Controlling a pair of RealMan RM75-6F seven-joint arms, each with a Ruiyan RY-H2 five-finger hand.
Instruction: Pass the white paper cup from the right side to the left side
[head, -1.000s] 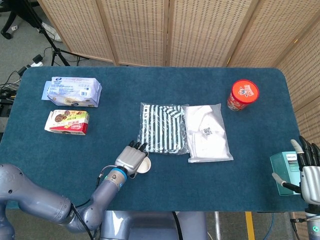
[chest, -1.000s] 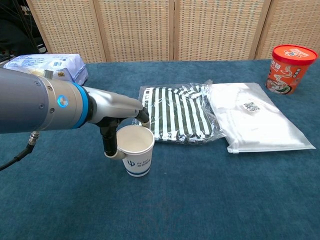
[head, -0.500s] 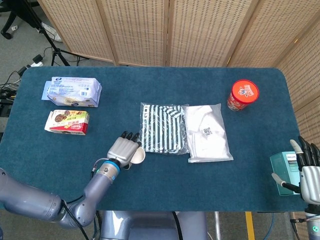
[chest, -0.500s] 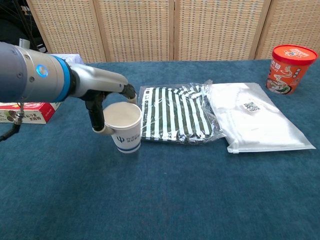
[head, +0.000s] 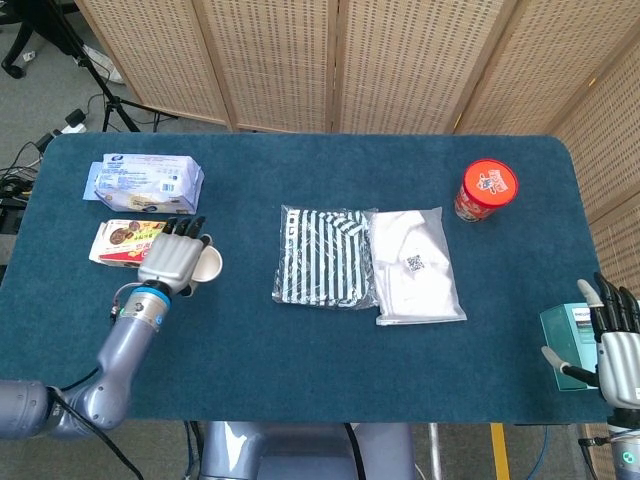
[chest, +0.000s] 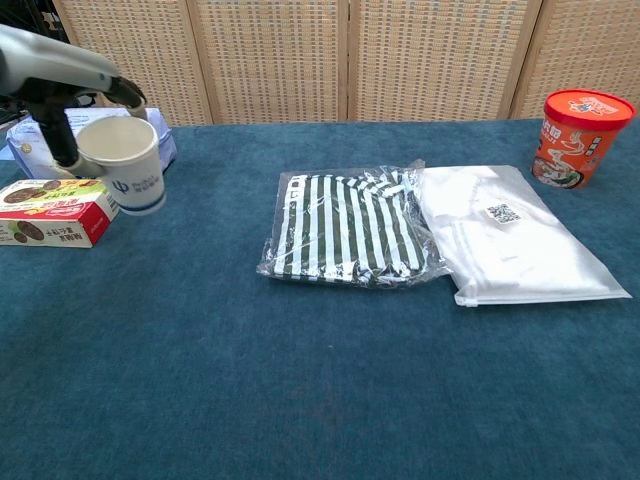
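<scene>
Left hand (head: 172, 262) wrapped around the white paper cup (chest: 124, 165), upright, far left of the table (head: 330, 350), just beside the red snack box (chest: 52, 211); likely ready for setting down. Right hand (head: 618, 345) idle at near right, fingers apart, holding nothing.

The left hand (chest: 62, 125) holds an upright white paper cup (chest: 125, 165) around its side, just beside a red snack box (chest: 50, 212). A striped packet (chest: 345, 228) and a white packet (chest: 510, 245) lie touching on the blue table (chest: 330, 390). A red noodle tub (chest: 575, 138) stands at far right.
</scene>
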